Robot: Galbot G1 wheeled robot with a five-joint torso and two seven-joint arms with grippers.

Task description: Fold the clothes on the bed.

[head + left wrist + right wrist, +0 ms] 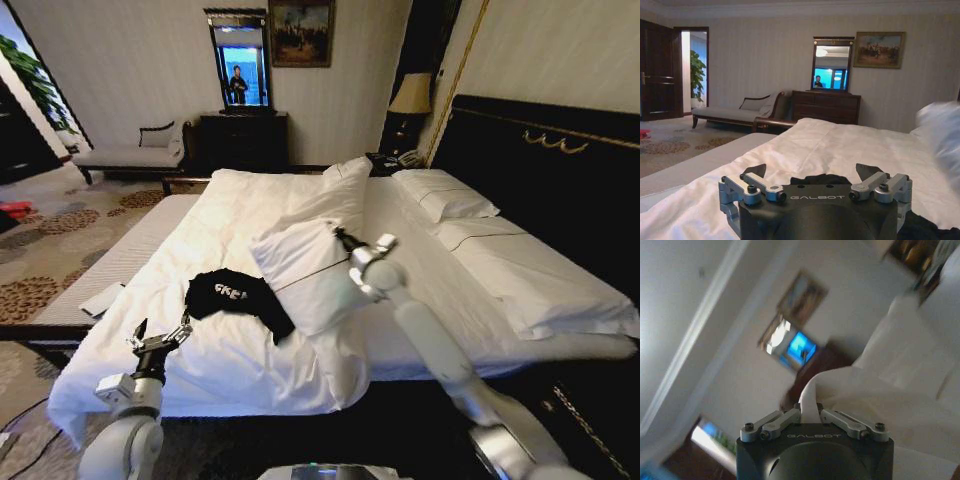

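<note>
Your T-shirt (238, 297) lies crumpled and unfolded; right gripper (341, 238) pinches a pillow (305, 262) (left gripper (160, 335) spread, idle).

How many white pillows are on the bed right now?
4, though more may be hidden. One pillow is lifted in the right pincer beside the black T-shirt; one lies by the headboard; one lies nearer the robot along it; one lies at the far side of the bed, behind the lifted one.
</note>
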